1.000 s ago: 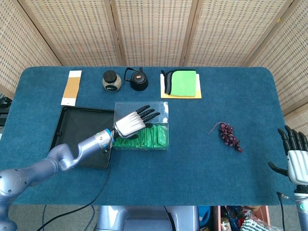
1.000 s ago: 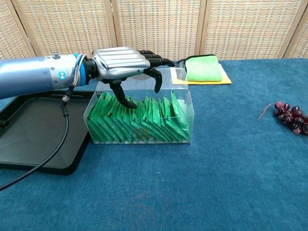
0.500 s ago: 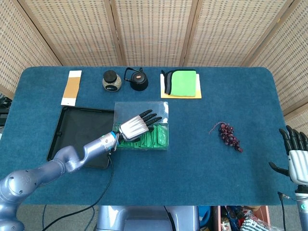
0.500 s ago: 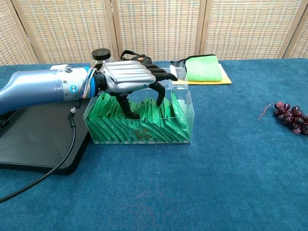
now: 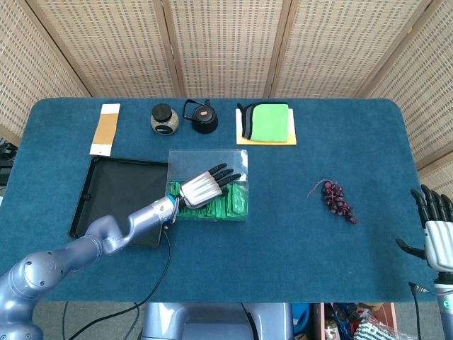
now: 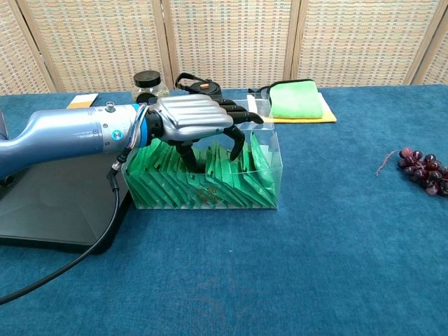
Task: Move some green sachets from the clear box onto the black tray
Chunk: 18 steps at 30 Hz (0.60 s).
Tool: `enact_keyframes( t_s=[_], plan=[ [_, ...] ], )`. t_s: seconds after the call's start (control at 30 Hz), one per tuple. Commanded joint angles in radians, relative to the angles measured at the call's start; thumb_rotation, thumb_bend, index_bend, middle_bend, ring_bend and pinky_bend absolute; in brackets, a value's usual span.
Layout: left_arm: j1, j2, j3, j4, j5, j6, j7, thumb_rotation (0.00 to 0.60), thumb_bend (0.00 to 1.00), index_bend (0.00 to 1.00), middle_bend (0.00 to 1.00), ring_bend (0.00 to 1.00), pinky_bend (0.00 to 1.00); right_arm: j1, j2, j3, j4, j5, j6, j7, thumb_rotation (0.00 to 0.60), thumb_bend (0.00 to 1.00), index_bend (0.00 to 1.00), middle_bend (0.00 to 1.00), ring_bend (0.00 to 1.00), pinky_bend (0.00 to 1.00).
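A clear box (image 5: 241, 161) (image 6: 274, 155) in the middle of the table holds a row of several upright green sachets (image 5: 232, 202) (image 6: 210, 185). My left hand (image 5: 202, 186) (image 6: 192, 122) lies palm-down over the box's left half. Its fingers are spread and dip down among the sachets, touching them; I see none pinched or lifted. The black tray (image 5: 117, 190) (image 6: 49, 203) lies just left of the box with nothing on it. My right hand (image 5: 435, 230) hovers at the table's right front edge with its fingers apart and nothing in it.
A bunch of dark grapes (image 5: 338, 200) (image 6: 422, 171) lies to the right. Along the far edge stand a brown card (image 5: 106, 127), a jar (image 5: 163, 118), a black teapot (image 5: 202, 117) and a green cloth on a yellow pad (image 5: 270, 122) (image 6: 297, 99).
My left hand has sunk lower and shifted slightly right, so its fingers now reach down among the sachets. The right hand has not moved.
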<state>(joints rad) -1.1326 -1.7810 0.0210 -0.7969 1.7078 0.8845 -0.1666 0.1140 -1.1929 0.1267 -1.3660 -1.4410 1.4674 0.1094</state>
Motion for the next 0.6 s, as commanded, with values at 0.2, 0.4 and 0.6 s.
enact_keyframes(
  t_s=[0.2,0.4,0.6],
  plan=[
    [-0.003,-0.008,0.003,0.005,-0.001,0.004,0.004,0.6,0.44,0.48,0.0,0.0,0.02,0.0,0.001,-0.001,-0.002,-0.002,0.001,0.002,0.6,0.0,0.0,0.0,0.0,0.0],
    [-0.003,-0.01,0.007,0.005,-0.004,0.004,0.005,0.6,0.44,0.57,0.0,0.0,0.02,0.0,0.002,-0.001,-0.003,-0.002,0.001,0.005,0.6,0.0,0.0,0.0,0.0,0.0],
    [-0.002,-0.015,0.007,0.006,-0.011,0.003,0.003,0.6,0.44,0.7,0.0,0.0,0.02,0.0,0.003,-0.001,-0.004,-0.006,0.003,0.013,0.6,0.0,0.0,0.0,0.0,0.0]
  ],
)
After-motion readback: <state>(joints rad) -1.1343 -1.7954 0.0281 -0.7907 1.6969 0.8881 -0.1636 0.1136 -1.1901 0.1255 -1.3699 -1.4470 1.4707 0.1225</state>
